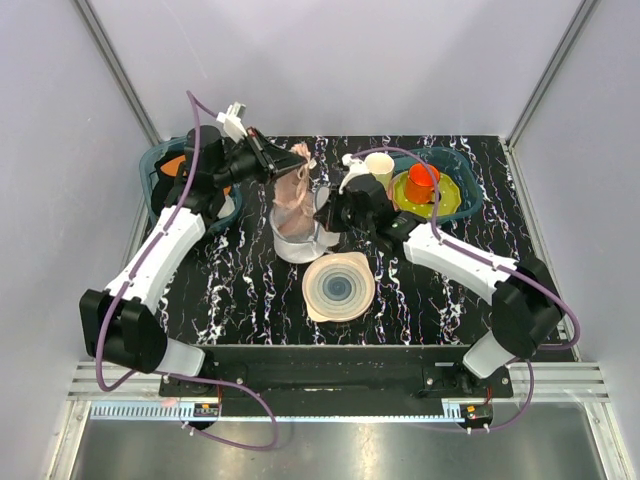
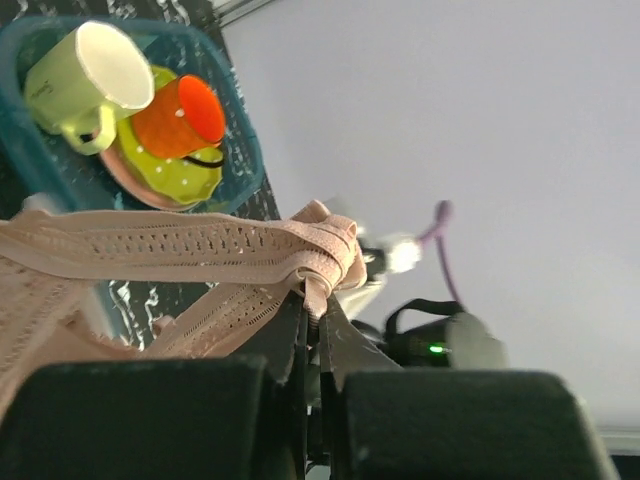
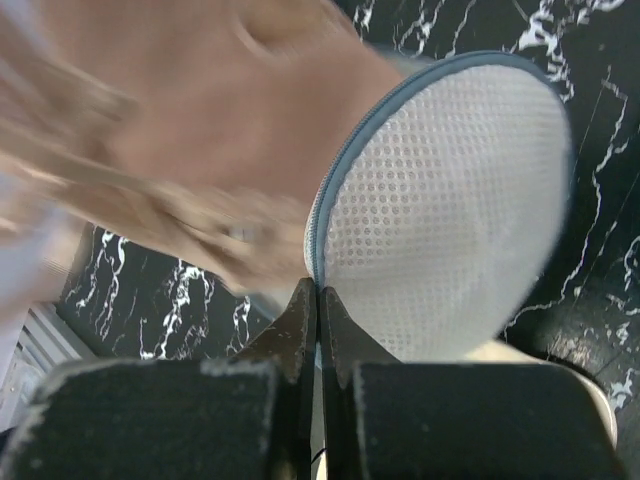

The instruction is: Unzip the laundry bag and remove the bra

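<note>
**Top view, centre of frame.** The left gripper (image 1: pixel 288 160), jaws fully closed, pinches a strap of the bra (image 1: pixel 293 190). The pink-beige bra hangs from the gripper, its lower end at the mouth of the open laundry bag (image 1: pixel 292 243), which sits on the black marbled table (image 1: pixel 240 290).

Just right of the bag, the right gripper (image 1: pixel 326 216) is clamped on its rim. The right wrist view shows the jaws pressed together over the grey zip edge (image 3: pixel 335 175). The white mesh dome is at the right of that view and the bra is blurred at upper left.

Below the bag lies a ringed plate (image 1: pixel 338 287). At upper right, a teal basket (image 1: pixel 463 190) holds an orange cup (image 1: pixel 422 181) and a pale cup (image 1: pixel 379 164).
</note>
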Action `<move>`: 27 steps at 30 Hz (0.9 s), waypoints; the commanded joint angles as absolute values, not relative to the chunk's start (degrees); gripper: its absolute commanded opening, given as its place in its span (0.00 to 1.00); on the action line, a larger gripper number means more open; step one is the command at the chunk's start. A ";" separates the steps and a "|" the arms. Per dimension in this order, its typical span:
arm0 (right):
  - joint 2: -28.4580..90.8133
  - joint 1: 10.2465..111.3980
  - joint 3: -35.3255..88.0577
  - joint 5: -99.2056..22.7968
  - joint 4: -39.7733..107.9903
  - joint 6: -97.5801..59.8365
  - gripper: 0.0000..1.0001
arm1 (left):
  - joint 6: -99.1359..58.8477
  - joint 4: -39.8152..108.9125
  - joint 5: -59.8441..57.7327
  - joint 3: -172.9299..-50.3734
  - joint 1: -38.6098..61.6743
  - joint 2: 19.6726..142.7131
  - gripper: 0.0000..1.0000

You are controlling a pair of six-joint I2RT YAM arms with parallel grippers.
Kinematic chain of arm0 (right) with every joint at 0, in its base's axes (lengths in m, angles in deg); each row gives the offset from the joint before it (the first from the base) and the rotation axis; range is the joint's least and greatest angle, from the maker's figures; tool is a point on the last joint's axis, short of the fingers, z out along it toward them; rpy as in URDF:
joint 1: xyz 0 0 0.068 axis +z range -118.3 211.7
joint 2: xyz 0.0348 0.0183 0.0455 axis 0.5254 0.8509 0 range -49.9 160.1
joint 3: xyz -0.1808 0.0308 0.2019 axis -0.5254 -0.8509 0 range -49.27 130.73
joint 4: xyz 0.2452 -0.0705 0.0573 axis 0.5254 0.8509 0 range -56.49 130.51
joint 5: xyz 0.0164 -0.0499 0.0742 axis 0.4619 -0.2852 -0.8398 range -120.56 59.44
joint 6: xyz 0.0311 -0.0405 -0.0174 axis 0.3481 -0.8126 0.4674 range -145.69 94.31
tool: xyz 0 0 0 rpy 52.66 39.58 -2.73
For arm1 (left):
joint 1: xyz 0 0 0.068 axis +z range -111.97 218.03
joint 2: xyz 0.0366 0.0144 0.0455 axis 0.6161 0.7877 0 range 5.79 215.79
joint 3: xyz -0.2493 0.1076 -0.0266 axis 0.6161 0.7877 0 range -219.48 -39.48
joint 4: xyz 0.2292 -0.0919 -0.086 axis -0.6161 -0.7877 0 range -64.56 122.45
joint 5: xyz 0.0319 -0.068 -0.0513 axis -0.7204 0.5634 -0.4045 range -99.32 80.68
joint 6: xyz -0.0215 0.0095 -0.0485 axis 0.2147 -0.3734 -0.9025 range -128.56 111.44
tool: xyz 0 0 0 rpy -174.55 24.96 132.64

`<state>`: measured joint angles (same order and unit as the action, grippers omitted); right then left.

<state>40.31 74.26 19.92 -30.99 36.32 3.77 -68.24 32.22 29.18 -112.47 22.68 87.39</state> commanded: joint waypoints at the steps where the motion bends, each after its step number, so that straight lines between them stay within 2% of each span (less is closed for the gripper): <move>1: 39.48 73.97 18.59 -32.32 35.18 5.60 0.00 | -69.30 37.10 30.24 -118.39 22.74 82.95 0.00; 17: 33.68 73.88 10.24 -31.53 34.39 5.87 0.00 | -68.07 32.63 28.30 -130.27 32.75 83.84 0.00; 27: 32.98 73.80 9.62 -31.53 34.39 4.81 0.00 | -56.56 14.36 17.85 -139.32 46.54 83.66 0.00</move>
